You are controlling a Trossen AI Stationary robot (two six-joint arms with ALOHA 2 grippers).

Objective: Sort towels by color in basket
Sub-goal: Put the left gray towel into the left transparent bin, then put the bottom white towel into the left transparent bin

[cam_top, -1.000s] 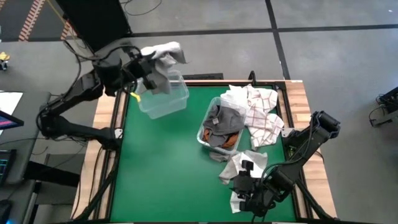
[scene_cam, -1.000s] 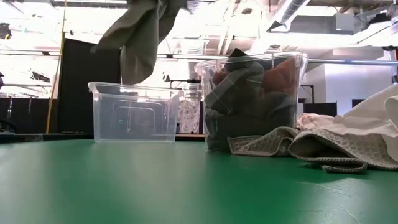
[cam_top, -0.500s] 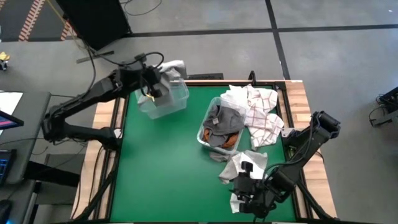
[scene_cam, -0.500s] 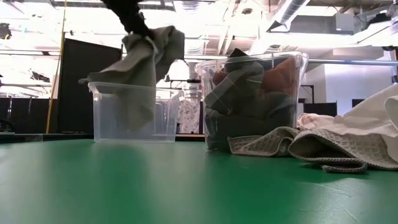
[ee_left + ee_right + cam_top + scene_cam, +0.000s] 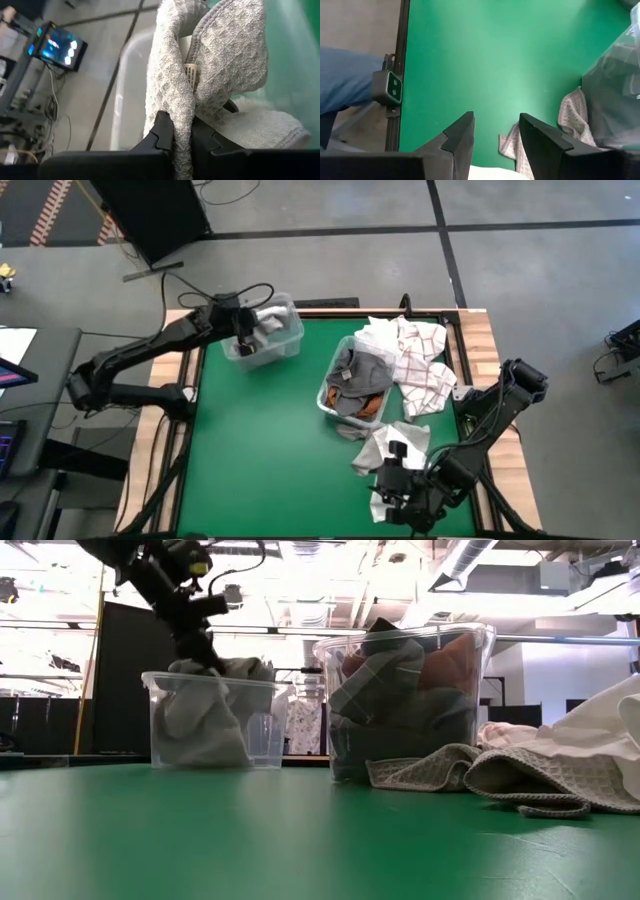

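Note:
My left gripper (image 5: 246,330) is shut on a light grey towel (image 5: 268,318) and reaches into the clear bin (image 5: 290,340) at the table's far left. In the low view the towel (image 5: 200,715) fills the left part of that bin (image 5: 265,725). A second clear bin (image 5: 330,392) in the middle holds dark grey (image 5: 358,368) and rust orange (image 5: 370,406) towels. White and red-checked towels (image 5: 415,362) lie heaped against its right side. My right gripper (image 5: 495,140) stands open near the table's front right, above a grey towel (image 5: 383,442). My left gripper pinches a bunched fold of the light grey towel (image 5: 182,117) between its two fingers (image 5: 162,131), close to the sewn-in label (image 5: 190,76). The fingers slant down from the table's left side. The towel's lower part (image 5: 195,730) rests inside the bin.
A grey waffle towel (image 5: 520,780) spills onto the green mat beside the middle bin. The table's wooden border (image 5: 480,340) frames the mat. A person's blue-jeaned leg (image 5: 345,75) shows beyond the table edge in the right wrist view. Bare green mat (image 5: 260,440) lies at the near left.
My left gripper has come down toward the far-left bin, tipping forward, still shut on the light grey towel. The towel hung clear above the bin a second ago; now it is lowered and bunched inside it.

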